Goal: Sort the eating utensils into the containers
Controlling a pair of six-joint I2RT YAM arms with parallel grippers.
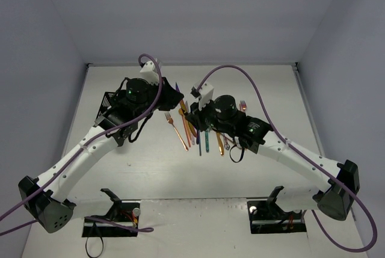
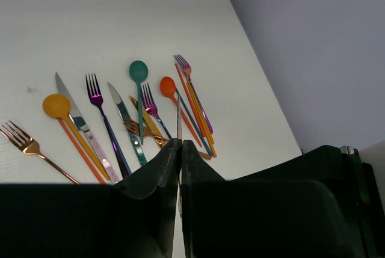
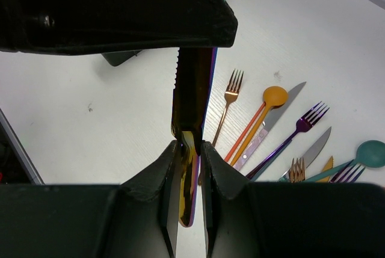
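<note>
1. Left gripper [image 2: 180, 145]: fingers are closed on the iridescent knife [image 3: 192, 89], which is held above the table [image 2: 90, 17].
2. Right gripper [image 3: 191, 148]: the same knife is pinched.
3. Remaining utensils [image 2: 138, 71] are spread below.

2 white arms [image 1: 78, 159] with black joints [image 1: 133, 94] and purple cables [image 1: 264, 109].

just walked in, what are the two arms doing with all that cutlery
Both arms meet over the table, sharing one iridescent knife. The right gripper has its jaws clamped on one end, and the left gripper looks shut on the same thin blade, so it reads as a handover. The other utensils, forks, knives and spoons, lie loose on the table. The black mesh caddy sits beneath the left arm; what it holds cannot be seen.
</note>
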